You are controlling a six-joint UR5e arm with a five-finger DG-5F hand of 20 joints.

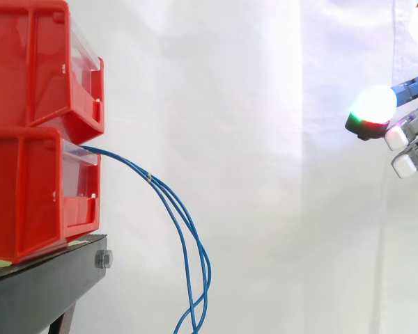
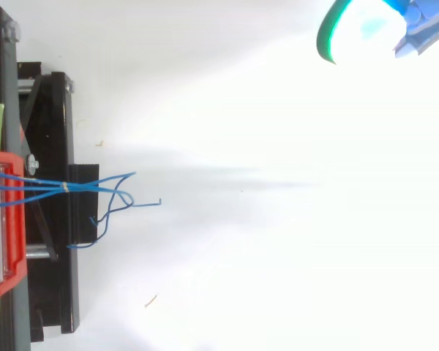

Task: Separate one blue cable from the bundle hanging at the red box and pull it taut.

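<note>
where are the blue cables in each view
Side view: the blue cables leave the lower red box at left and droop to the bottom edge.
Top view: they run right from the red box at the left edge, fanning out past the black stand.
Shared landmark: the red box.

Two red bins (image 1: 35,76) are sitting stacked on a black stand (image 1: 42,285) at the left. Blue cables (image 1: 125,164) are hanging out of the lower bin, bound by a small tie (image 1: 149,179), drooping to the bottom edge. The hand (image 1: 411,139) is hovering at the right edge, fingers (image 1: 373,104) relaxed, well apart from them
</note>
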